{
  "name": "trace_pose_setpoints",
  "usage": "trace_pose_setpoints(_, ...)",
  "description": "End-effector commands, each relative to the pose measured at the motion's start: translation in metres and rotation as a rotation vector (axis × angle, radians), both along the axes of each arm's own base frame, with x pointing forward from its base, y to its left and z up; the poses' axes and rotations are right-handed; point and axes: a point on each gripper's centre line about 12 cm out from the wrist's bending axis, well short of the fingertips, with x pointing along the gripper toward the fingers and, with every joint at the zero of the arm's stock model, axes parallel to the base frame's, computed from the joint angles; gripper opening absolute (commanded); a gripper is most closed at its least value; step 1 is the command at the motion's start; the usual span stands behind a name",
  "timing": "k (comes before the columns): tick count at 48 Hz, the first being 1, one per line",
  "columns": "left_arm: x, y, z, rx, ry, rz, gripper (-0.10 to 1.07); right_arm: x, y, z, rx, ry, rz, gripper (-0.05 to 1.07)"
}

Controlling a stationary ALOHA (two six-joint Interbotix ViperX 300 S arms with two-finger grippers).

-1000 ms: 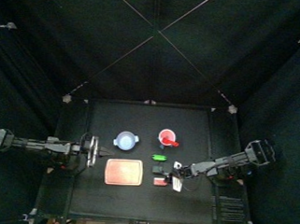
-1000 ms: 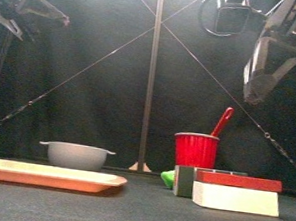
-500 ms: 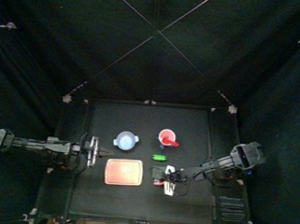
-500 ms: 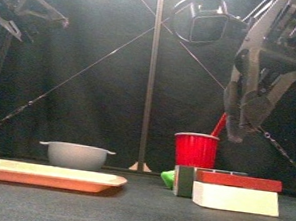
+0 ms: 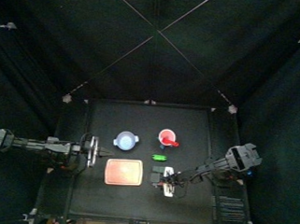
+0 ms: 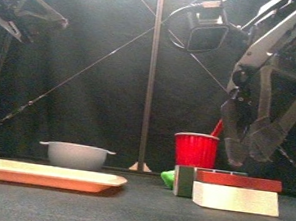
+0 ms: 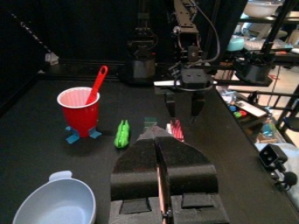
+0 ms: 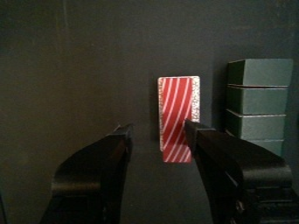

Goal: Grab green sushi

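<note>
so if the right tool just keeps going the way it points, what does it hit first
Probably the red striped piece, which sits right between the open right tool tips in its wrist view. The dark green block lies just beside that line. The green sushi isn't in its path.

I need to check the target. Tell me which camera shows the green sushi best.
The left wrist view: the green sushi lies unobstructed on the table beside the red cup. The top view shows only a tiny green speck. The front view shows a green sliver behind the dark green block. The right wrist view misses it.
</note>
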Motion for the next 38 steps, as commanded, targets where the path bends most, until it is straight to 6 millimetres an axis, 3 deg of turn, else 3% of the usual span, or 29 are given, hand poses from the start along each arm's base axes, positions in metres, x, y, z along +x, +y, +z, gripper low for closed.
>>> trace_pose_setpoints(1,0.002,0.001,0.004,0.003,-0.009,0.003,-0.02,0.007,-0.003,0.012,0.003,-0.028,-0.011,0.85)
trace_pose_setpoints(38,0.002,0.001,0.002,0.004,-0.006,0.007,-0.02,0.012,-0.008,0.003,-0.026,-0.014,-0.081,0.97)
